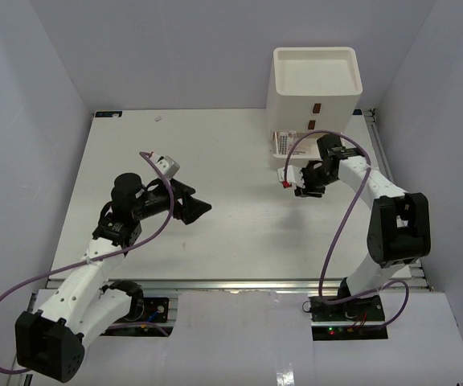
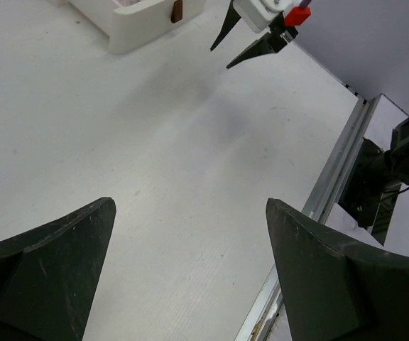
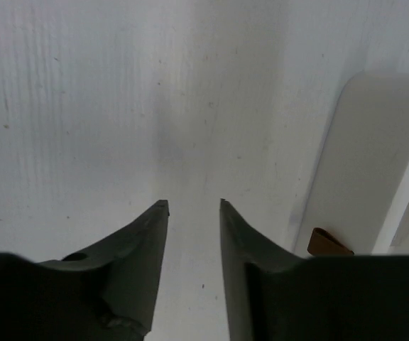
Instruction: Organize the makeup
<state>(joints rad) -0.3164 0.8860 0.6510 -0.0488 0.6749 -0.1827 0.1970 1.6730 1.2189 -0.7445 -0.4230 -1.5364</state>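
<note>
Of the makeup, I see only a flat white packet with reddish marks, lying in the open bottom drawer of the white drawer unit. My right gripper hovers over the table just in front of the packet. Its fingers stand a narrow gap apart with only bare table between them. My left gripper is out over the middle of the table, pointing right. It is wide open and holds nothing. The left wrist view also shows the right gripper ahead of it.
The drawer unit's front has small brown handles and stands beyond the right gripper's fingers. In the left wrist view its low front lies ahead to the left. The table's metal edge rail runs along the right.
</note>
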